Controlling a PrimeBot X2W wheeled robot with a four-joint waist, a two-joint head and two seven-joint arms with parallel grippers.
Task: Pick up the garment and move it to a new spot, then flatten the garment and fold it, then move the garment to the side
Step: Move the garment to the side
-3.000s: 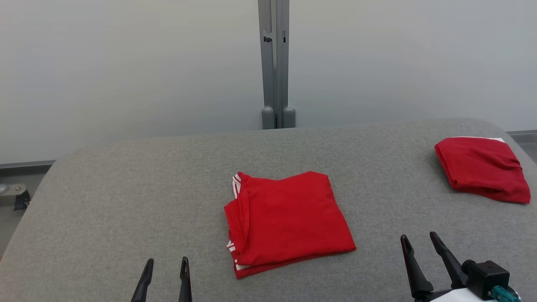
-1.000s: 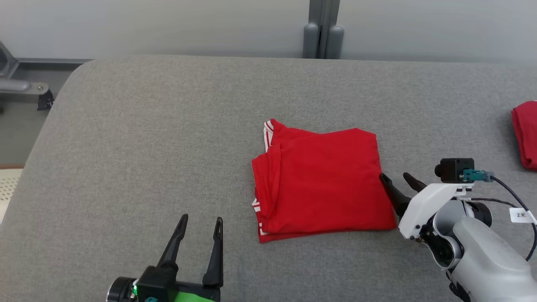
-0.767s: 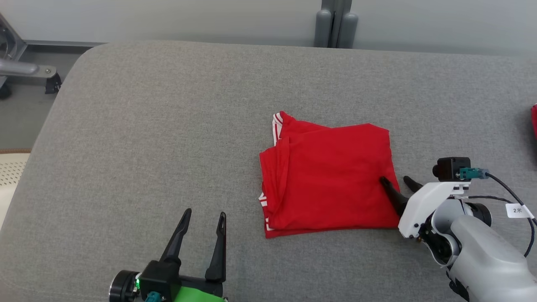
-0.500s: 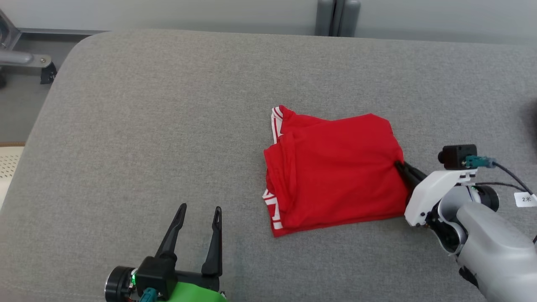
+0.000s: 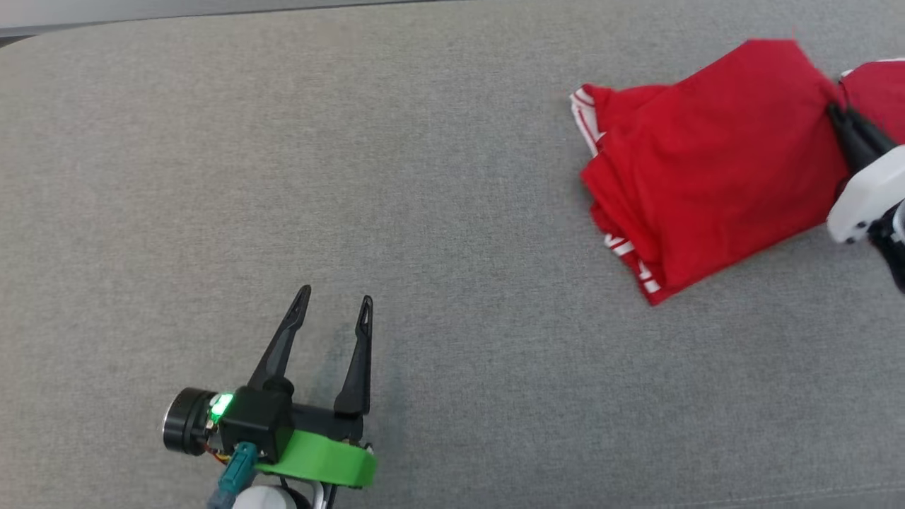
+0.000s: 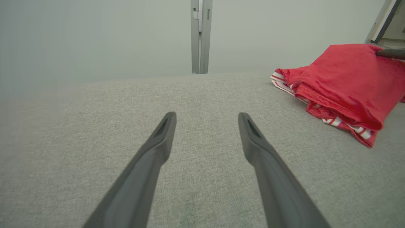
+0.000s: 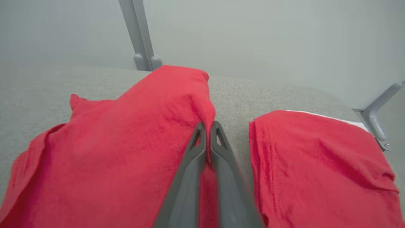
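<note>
The folded red garment (image 5: 707, 155) with white-striped trim lies at the upper right of the grey table, its right edge lifted. My right gripper (image 5: 838, 116) is shut on that edge; in the right wrist view the closed fingers (image 7: 208, 129) pinch the red garment (image 7: 126, 142), which drapes down to the left. In the left wrist view the garment (image 6: 345, 82) sits at the far right. My left gripper (image 5: 332, 304) hovers open over bare cloth at the lower left, far from the garment, with nothing between its fingers (image 6: 164, 133).
A second folded red cloth (image 7: 316, 158) lies just right of the held garment, with its corner at the edge of the head view (image 5: 877, 78). The grey padded table (image 5: 424, 177) stretches wide to the left. A grey post (image 6: 199, 34) stands behind the table.
My right gripper shut on the garment's right edge and dragged it right, toward the other red cloth, lifting that edge. The head camera tilted down and turned right. The left gripper stayed open.
</note>
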